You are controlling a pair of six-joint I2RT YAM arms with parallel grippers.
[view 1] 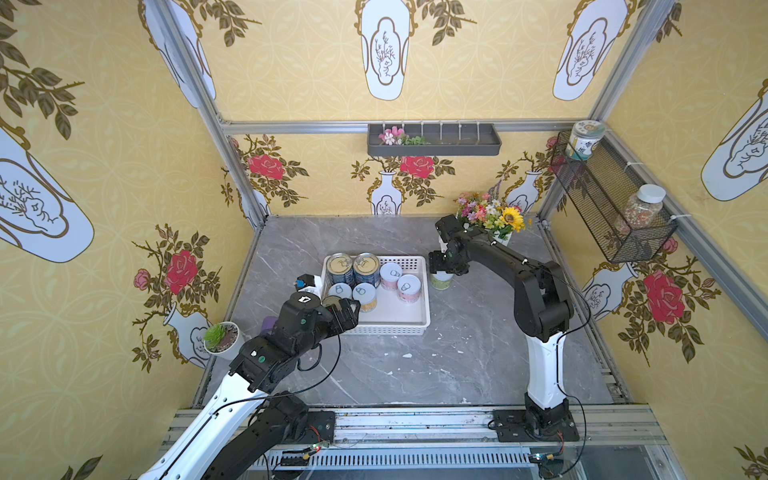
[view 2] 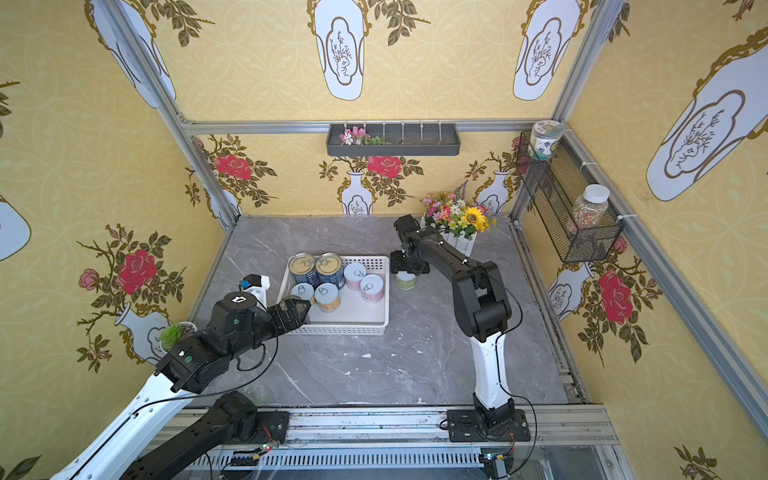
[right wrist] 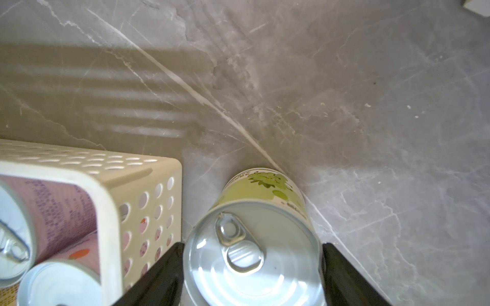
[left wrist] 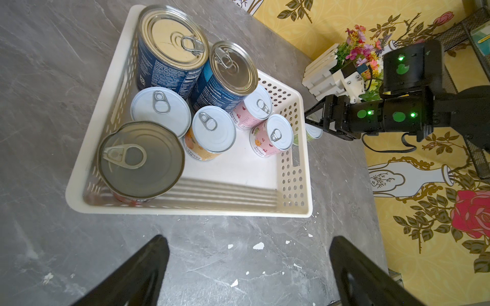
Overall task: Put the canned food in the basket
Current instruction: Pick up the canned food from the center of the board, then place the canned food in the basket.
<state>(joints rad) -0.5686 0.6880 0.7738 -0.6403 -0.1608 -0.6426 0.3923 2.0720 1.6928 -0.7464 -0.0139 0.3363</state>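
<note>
Tins: seven in white basket, one green-labelled tin, white-lidded, outside right. Left gripper gapes empty; right gripper straddles it, grip tight.

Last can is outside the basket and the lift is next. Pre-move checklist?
1. green can sits between the fingers of the right gripper: ok
2. Grip tight on it: ok
3. green can upright on table: ok
4. Bare floor left in basket: ok
5. Seven cans in basket all upright: ok
6. left gripper open, empty: ok
</note>
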